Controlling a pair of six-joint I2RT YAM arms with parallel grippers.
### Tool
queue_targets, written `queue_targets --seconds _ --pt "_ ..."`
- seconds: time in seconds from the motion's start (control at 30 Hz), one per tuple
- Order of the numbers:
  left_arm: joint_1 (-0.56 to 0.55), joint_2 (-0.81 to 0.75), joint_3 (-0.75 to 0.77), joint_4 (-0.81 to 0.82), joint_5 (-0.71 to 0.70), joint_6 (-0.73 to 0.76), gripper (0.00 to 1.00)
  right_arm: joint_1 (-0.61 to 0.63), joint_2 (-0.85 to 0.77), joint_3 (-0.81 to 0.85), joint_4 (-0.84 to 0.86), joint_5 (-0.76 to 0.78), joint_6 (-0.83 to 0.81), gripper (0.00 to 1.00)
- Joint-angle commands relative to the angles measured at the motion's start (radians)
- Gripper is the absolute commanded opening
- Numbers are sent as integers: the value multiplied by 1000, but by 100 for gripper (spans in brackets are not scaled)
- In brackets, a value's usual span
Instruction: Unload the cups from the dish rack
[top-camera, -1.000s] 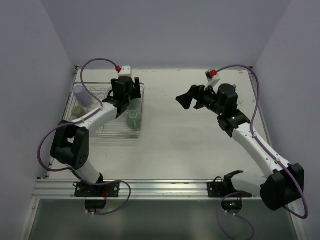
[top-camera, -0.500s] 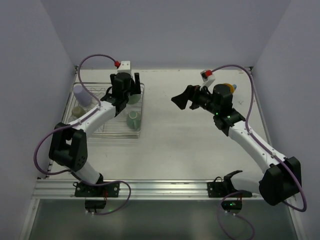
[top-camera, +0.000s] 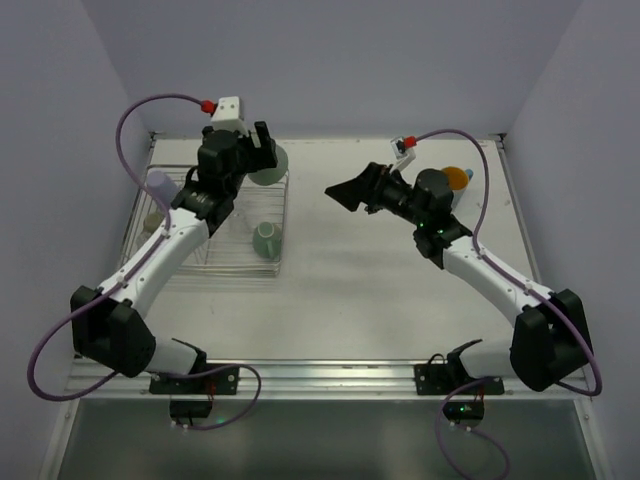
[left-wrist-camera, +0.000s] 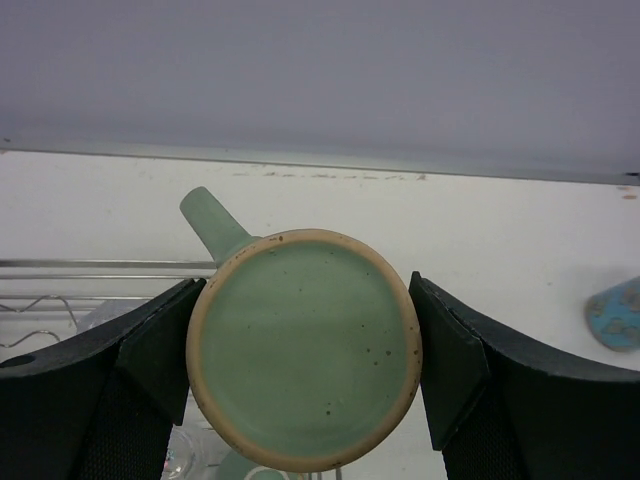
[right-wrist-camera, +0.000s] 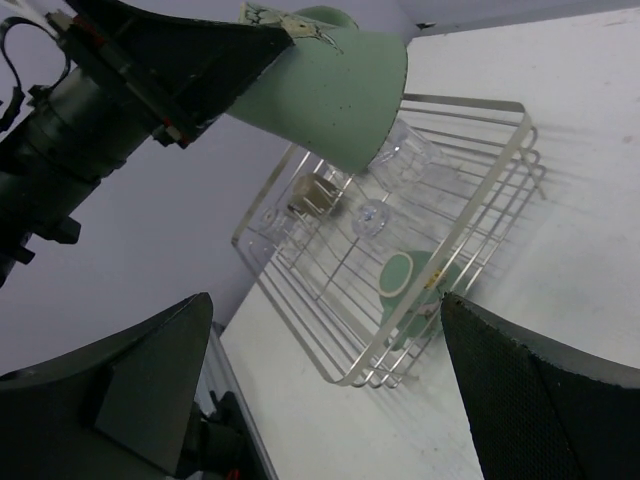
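Note:
My left gripper (top-camera: 262, 155) is shut on a mint-green mug (top-camera: 268, 166) and holds it in the air above the far right corner of the silver wire dish rack (top-camera: 280, 262). In the left wrist view the mug's base (left-wrist-camera: 303, 348) fills the gap between my fingers. The right wrist view shows the same mug (right-wrist-camera: 330, 90) above the rack (right-wrist-camera: 470, 215). A second mint-green mug (top-camera: 266, 240) sits in the rack's right side. A lavender cup (top-camera: 160, 186), a beige cup (top-camera: 154, 221) and clear glasses (right-wrist-camera: 400, 160) stay in the rack. My right gripper (top-camera: 352, 192) is open and empty at mid-table, facing the rack.
A blue mug with orange inside (top-camera: 457, 177) stands at the far right of the table behind my right arm; it also shows in the left wrist view (left-wrist-camera: 615, 313). Purple cables loop over both arms. Walls close in the table on three sides.
My left gripper has lifted the mint-green mug up out of the rack and toward the far side. My right gripper has moved left, closer to the rack.

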Motion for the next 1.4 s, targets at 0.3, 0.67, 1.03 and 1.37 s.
queue_targets --seconds 0.3,0.67,1.03,1.37 --pt "1 -336 -88 140 384 -305 22 61 54 -54 398 -117 226 99" --pt "1 -330 -143 234 638 -489 22 108 46 -28 478 -169 237 95" --pt "-1 -370 -260 424 689 -619 21 118 77 -56 754 -201 426 60" --pt "-2 -382 -289 423 686 -591 84 116 30 -75 679 -131 388 0"
